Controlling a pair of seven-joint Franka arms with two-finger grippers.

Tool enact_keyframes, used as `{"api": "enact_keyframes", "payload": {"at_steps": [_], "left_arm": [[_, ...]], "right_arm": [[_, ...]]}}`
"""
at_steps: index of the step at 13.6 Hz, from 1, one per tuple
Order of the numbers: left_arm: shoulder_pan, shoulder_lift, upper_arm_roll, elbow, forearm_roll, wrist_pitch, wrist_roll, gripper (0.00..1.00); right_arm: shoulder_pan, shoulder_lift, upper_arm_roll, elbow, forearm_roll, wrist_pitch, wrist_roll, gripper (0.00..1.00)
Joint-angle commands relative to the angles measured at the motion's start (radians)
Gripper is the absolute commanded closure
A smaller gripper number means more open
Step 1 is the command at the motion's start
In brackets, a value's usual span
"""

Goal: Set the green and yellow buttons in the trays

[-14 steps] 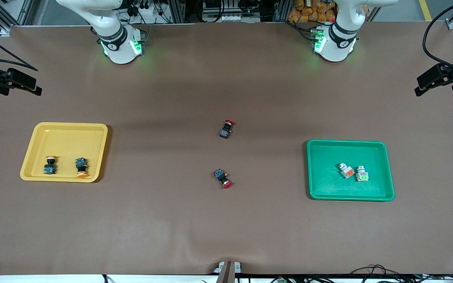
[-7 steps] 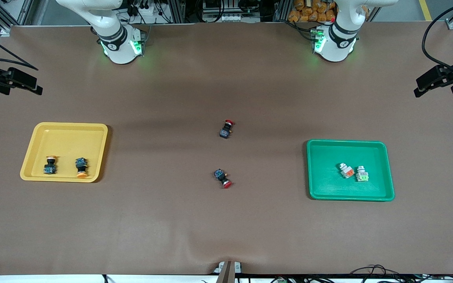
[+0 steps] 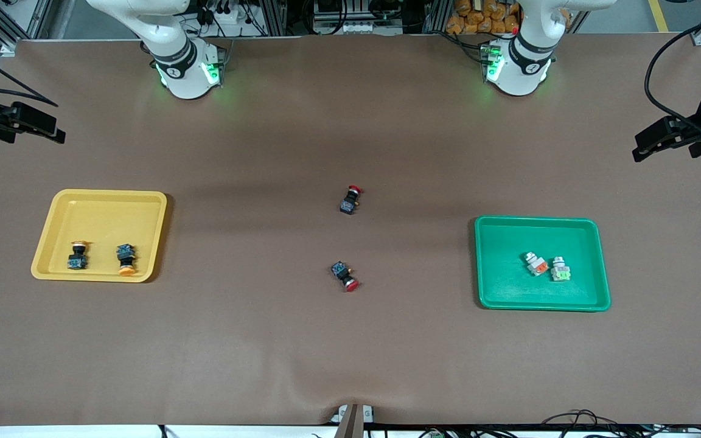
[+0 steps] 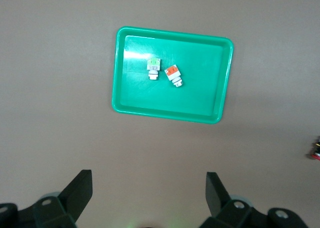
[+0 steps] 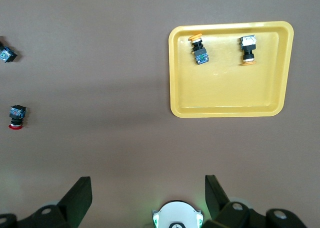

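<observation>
Four buttons are sitting in trays right now. Nearest the front camera, a red-capped switch [image 3: 344,277] lies on the bare table [image 3: 350,353] about midway between the trays. Both trays lie a touch farther back. The green tray [image 3: 512,298], toward the left arm's end, holds the green-faced button [image 3: 561,271] and the orange-faced button [image 3: 535,264], just beside each other and maybe touching. The yellow tray [image 3: 98,204], toward the right arm's end, holds two orange-yellow capped buttons, one [image 3: 76,255] with its cap pointing away from the front camera and the other [image 3: 125,260] with its cap pointing toward it, a bit apart.

A second red-capped switch [image 3: 350,199] lies farther back, mid-table.

Farthest back are the grippers. The left gripper [image 4: 149,193] hangs high by the table's edge at its own end, jaws spread wide, nothing between them, green tray well clear of the tips. The right gripper [image 5: 148,193] does the same at its end, jaws released and empty, yellow tray well off from it.
</observation>
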Motion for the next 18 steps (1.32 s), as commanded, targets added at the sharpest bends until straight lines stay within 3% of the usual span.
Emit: {"api": "enact_keyframes", "payload": {"at_steps": [1, 18], "left_arm": [[-0.009, 0.018, -0.006, 0.023, 0.009, -0.006, -0.003, 0.00], [0.025, 0.005, 0.005, 0.031, 0.014, -0.008, 0.015, 0.00]], "right_arm": [[0.000, -0.001, -0.002, 0.013, 0.008, -0.016, 0.013, 0.00], [-0.003, -0.001, -0.002, 0.013, 0.008, -0.021, 0.013, 0.00]]}}
